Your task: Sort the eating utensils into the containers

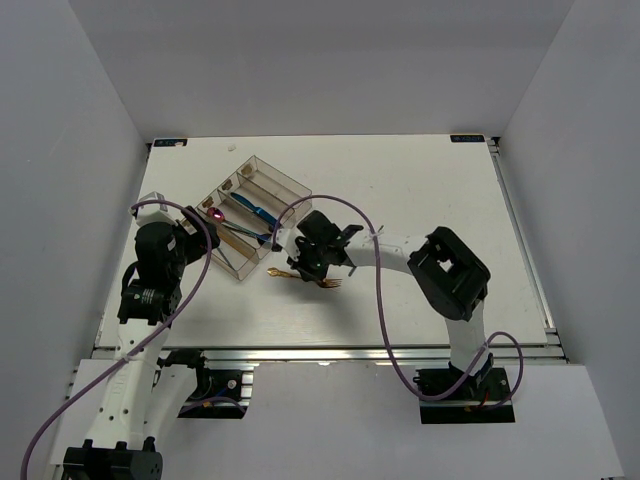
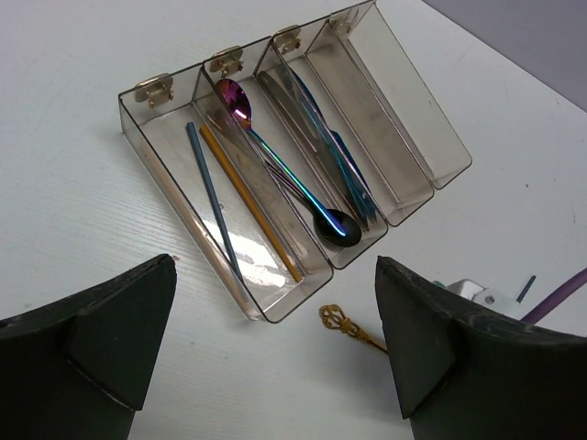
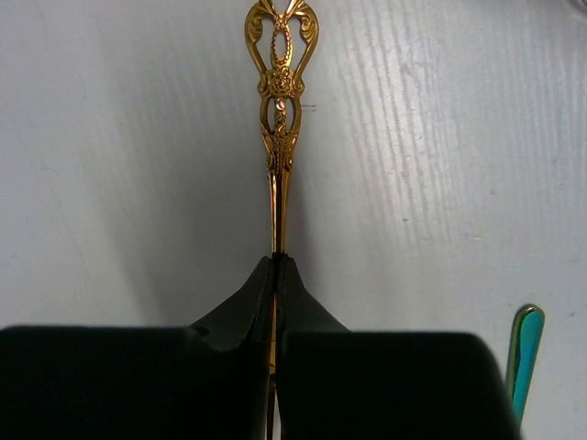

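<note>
Your gold fork is slim, stiff, light metal; polished, so slippery; its thin shank may swivel in a pinch, so I judge the best hold is near mid-length, below the ornate handle. It sits just below centre of the top view, at the table, near the tray; the right gripper pinches its shank. The left gripper hovers over the tray, fingers spread wide, empty.

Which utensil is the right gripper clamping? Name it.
The gold fork with the ornate handle, pinched by the right gripper outside the tray; the purple spoon and chopsticks lie inside it.
</note>
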You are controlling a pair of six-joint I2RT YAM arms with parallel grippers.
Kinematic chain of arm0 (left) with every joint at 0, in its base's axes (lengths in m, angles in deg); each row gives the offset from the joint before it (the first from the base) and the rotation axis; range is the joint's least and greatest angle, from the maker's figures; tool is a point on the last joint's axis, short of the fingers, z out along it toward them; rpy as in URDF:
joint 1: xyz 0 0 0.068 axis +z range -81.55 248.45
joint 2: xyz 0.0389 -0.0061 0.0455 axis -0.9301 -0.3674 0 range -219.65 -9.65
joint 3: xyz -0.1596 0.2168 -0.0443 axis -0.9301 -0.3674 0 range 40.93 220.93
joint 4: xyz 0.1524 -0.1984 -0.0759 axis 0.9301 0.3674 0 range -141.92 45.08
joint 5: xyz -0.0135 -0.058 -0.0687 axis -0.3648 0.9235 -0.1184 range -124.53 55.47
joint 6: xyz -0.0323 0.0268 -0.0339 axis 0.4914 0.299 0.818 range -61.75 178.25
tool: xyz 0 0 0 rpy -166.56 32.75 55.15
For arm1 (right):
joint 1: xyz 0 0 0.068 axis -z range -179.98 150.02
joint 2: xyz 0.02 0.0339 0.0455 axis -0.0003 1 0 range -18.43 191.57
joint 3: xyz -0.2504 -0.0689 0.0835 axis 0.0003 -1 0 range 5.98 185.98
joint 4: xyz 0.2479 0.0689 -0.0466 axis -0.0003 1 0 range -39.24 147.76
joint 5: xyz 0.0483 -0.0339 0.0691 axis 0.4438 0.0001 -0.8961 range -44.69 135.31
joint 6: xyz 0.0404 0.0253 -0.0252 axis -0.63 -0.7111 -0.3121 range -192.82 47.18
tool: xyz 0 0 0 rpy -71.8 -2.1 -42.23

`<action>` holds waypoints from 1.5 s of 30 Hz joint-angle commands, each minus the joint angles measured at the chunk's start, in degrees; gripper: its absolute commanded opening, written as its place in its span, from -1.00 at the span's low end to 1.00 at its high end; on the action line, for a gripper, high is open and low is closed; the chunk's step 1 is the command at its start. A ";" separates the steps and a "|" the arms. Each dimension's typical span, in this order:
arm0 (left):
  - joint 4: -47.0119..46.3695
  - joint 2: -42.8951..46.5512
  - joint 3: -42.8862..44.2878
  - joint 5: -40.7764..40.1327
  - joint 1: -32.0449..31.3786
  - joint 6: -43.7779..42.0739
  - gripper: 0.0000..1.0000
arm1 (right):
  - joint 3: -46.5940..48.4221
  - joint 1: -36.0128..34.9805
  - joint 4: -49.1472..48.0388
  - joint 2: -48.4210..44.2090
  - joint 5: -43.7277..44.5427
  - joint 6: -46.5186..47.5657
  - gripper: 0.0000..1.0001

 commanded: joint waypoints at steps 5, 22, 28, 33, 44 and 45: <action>-0.99 0.23 -0.07 0.76 0.34 -0.57 0.96 | -6.58 -1.69 -0.77 -6.58 2.44 -3.30 -1.00; -1.16 0.15 -0.16 0.76 0.34 -0.39 0.96 | 4.68 3.31 -7.63 -15.84 9.90 -6.20 -1.00; -1.25 -0.20 -0.16 0.84 0.34 -0.66 0.96 | 30.16 6.47 -7.01 2.97 13.87 -5.93 -1.00; -1.07 -0.56 0.02 1.29 0.34 -0.92 0.96 | 48.58 8.85 -6.39 16.50 9.58 -5.23 -1.00; -0.90 -0.91 0.02 2.25 0.34 -1.18 0.96 | 49.92 10.09 -19.49 24.43 3.33 -4.80 -1.00; -0.99 -0.82 0.10 2.25 0.34 -1.19 0.96 | 50.52 10.09 -20.53 25.65 3.41 -4.97 -1.00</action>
